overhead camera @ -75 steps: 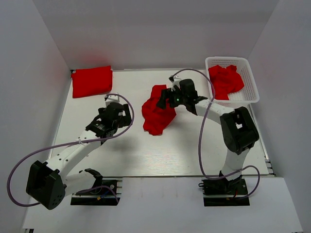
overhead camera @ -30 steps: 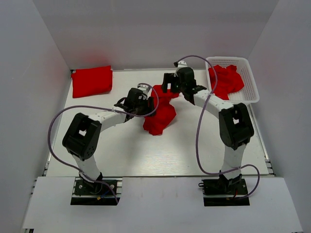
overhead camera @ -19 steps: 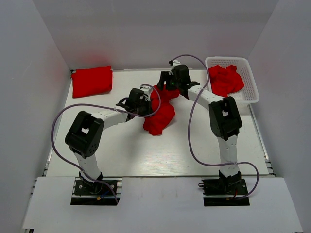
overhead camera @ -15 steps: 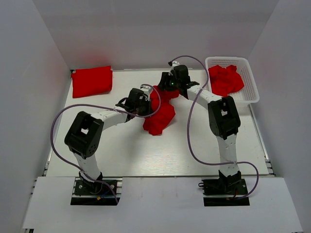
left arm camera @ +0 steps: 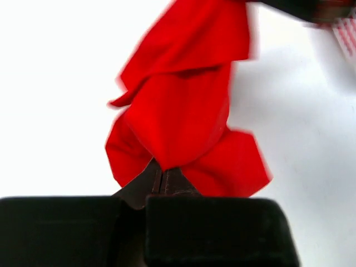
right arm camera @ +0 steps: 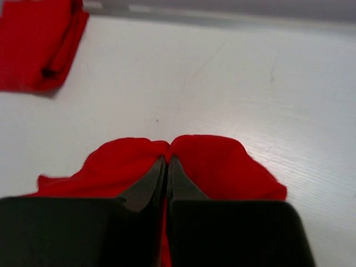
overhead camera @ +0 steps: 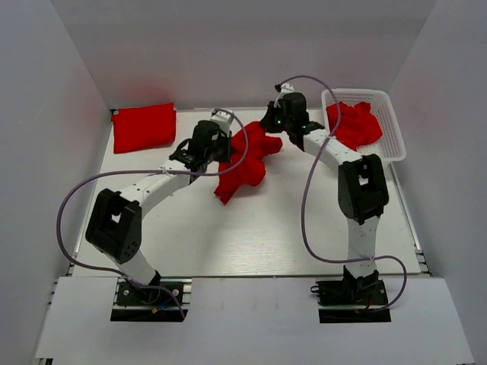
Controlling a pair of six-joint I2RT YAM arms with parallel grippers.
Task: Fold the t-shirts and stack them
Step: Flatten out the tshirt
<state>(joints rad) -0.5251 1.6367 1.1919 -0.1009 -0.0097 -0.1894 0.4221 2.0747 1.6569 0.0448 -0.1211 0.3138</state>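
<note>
Cloth is hanging between the two arms, close to the middle of the table's far edge. A crumpled t-shirt [overhead camera: 242, 161] is being gripped at two points above the table [overhead camera: 266, 228]. The left fingers [left arm camera: 160, 177] are clenching a bunched fold on its left side, pressed tight together with red fabric spilling out beyond them. The right fingers [right arm camera: 162, 168] are pinching its far right end (only a thin line is showing between them, with cloth puffing out on either side). The shirt's loose tail is trailing toward the near edge. I cannot tell whether its tip is touching the table.

A folded t-shirt [overhead camera: 144, 127] is lying flat in the far left corner, its sides running close along the far and left edges. A band of bare white table is separating it from the held shirt. A third t-shirt [overhead camera: 354, 125] is sitting heaped inside a white lattice basket [overhead camera: 386, 103] in the far right corner. The basket is standing just beside the right arm's reach and near the right edge.

From the trailing tail to the near edge, bare table is stretching across the full width, crossed only by the two arms and their purple cables.
</note>
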